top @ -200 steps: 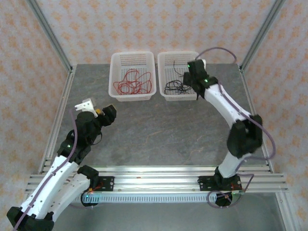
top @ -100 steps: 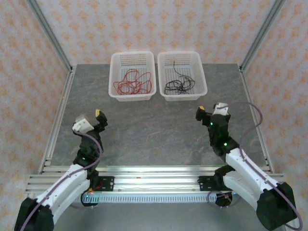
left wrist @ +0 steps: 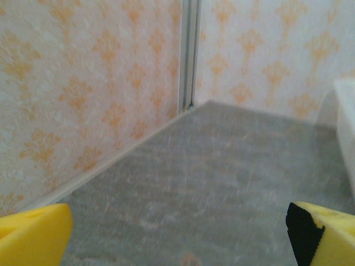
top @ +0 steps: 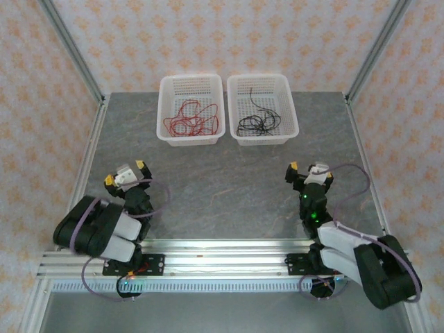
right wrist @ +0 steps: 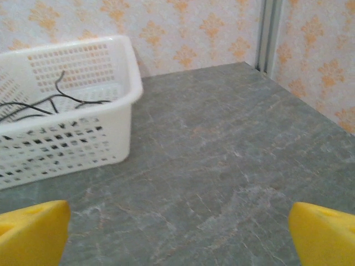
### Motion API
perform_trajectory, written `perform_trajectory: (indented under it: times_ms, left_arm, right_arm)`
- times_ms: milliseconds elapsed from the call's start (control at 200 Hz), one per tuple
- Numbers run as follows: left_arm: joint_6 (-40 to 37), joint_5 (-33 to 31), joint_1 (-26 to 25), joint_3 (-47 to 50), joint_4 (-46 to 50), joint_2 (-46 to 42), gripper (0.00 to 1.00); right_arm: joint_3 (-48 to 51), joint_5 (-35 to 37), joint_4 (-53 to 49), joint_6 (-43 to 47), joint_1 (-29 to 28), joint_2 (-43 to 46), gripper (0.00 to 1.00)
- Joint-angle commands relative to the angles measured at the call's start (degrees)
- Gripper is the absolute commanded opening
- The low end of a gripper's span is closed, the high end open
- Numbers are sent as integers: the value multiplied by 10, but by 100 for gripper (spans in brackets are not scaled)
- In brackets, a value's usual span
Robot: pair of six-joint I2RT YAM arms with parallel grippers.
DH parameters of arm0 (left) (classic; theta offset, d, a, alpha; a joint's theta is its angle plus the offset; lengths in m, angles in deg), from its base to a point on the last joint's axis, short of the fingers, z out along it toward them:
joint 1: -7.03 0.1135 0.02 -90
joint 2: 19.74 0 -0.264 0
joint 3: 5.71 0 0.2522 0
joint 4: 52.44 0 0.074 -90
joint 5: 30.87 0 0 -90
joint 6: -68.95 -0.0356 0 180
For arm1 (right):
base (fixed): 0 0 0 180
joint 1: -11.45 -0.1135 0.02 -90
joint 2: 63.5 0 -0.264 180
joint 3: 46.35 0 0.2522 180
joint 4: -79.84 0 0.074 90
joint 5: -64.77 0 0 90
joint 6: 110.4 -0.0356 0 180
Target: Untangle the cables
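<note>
The left arm (top: 97, 232) and right arm (top: 343, 241) are folding back to the bench's (top: 222, 180) near edge, jaws wide apart and empty. The red cables (top: 190, 119) are lying in the left basket (top: 191, 78), the black cables (top: 258, 123) in the right basket (top: 258, 77); the untangling looks finished.

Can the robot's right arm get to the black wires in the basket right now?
Probably yes. The right hand is open and empty, the black wires lie in an open-topped basket, and just bare table lies between. The arm is folded back, so it must stretch out.
</note>
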Motion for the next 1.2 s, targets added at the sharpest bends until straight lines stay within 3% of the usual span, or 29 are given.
perform_trajectory:
  times_ms: [0,90,210,285,400,420,465,521,581,631,766,1191]
  left_arm:
    - [-36,62,8,-14,-136,23,100]
    - [-23,112,23,-40,-53,5,100]
    - [50,214,109,-67,-12,33,100]
    - [63,258,122,-103,114,5,100]
    - [53,266,121,-99,65,21,100]
    - [55,266,121,-103,90,17,99]
    - [56,266,121,-103,92,15,99]
    - [51,265,121,-98,73,23,100]
    - [52,268,121,-102,87,18,99]
    - [47,277,120,-104,85,20,100]
    - [22,344,120,-122,122,19,99]
    - [21,344,120,-124,122,21,99]
  right_arm:
    - [3,-20,112,0,26,-21,100]
    - [10,-40,169,-8,62,-49,100]
    - [-23,-79,175,-28,119,-105,100]
    - [-48,-128,171,-16,143,-137,100]
    - [-44,-183,362,-8,162,-295,100]
    - [-57,-188,326,-7,162,-295,100]
    - [-122,-212,127,-4,168,-252,100]
    - [-96,-216,228,-4,169,-279,100]
    - [-109,-215,164,-1,170,-260,100]
    - [-99,-216,203,-1,169,-269,100]
    - [-104,-215,180,0,169,-261,100]
    - [-102,-215,188,-1,168,-263,100]
